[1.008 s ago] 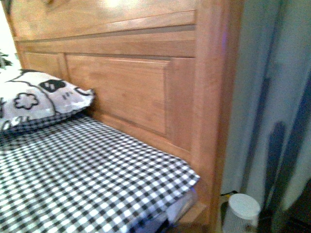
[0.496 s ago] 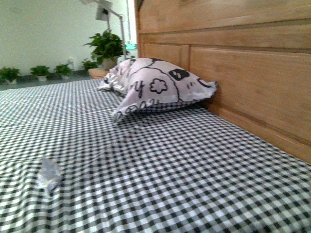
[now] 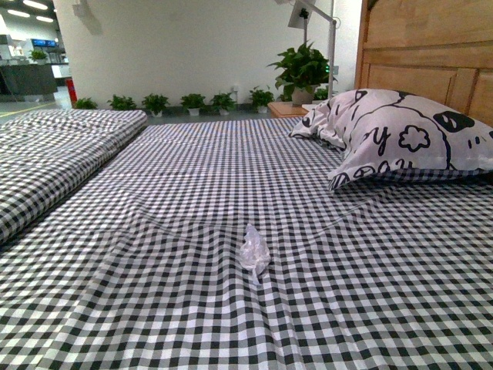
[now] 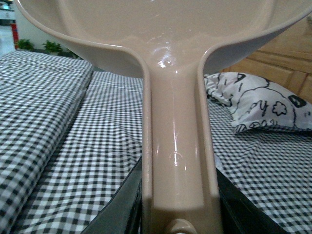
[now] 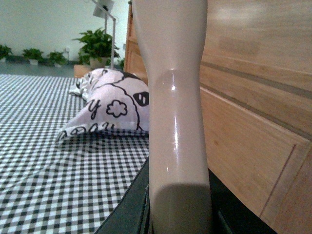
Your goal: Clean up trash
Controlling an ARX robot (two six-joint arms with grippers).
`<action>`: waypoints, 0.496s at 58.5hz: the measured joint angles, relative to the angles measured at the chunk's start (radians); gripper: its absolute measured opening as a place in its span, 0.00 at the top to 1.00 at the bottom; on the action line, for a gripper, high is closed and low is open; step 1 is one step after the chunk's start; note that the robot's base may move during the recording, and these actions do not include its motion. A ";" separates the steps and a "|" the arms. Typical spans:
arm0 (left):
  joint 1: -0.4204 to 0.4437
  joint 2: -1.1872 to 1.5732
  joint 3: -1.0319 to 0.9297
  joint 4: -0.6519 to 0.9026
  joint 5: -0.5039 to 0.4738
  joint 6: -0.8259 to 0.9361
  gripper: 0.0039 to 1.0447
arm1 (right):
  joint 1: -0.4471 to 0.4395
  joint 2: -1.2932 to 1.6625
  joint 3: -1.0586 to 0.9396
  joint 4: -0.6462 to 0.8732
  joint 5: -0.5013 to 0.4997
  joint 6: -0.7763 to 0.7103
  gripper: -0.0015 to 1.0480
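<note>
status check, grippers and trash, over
Left gripper shut on dustpan. Right gripper shut on pale handle. Trash loose on checked bedsheet, mid-bed. Nothing against it; pillow well apart.

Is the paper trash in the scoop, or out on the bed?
Out. The trash lies on the checkered sheet in the front view, with no dustpan touching it.

A gingham bed (image 3: 192, 177) stretches ahead of the left gripper (image 4: 178, 204). A wooden headboard (image 5: 253, 97) rises just beside the right gripper (image 5: 178, 209), with a printed pillow (image 3: 408, 135) by it. Potted plants (image 3: 192, 101) line the white far wall (image 3: 177, 46).
</note>
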State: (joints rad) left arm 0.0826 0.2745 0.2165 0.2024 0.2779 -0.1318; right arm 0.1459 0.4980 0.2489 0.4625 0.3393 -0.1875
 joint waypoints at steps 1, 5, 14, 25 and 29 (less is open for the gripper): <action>0.000 0.000 0.000 0.000 0.003 0.000 0.75 | 0.000 0.003 0.000 0.000 0.002 0.000 0.81; 0.000 0.000 0.000 0.000 0.011 0.000 0.75 | 0.000 0.004 0.000 -0.001 0.010 0.000 0.81; -0.001 0.000 0.000 0.000 0.011 0.000 0.75 | 0.000 -0.002 0.000 0.000 0.010 0.001 0.81; -0.001 0.000 0.000 0.000 0.011 0.000 0.75 | 0.000 -0.001 0.000 -0.001 0.010 0.001 0.81; -0.001 0.000 0.000 0.000 0.011 0.000 0.75 | 0.000 -0.001 0.000 -0.001 0.009 0.001 0.81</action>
State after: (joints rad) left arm 0.0814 0.2749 0.2165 0.2024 0.2890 -0.1314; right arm 0.1455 0.4973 0.2489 0.4618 0.3485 -0.1867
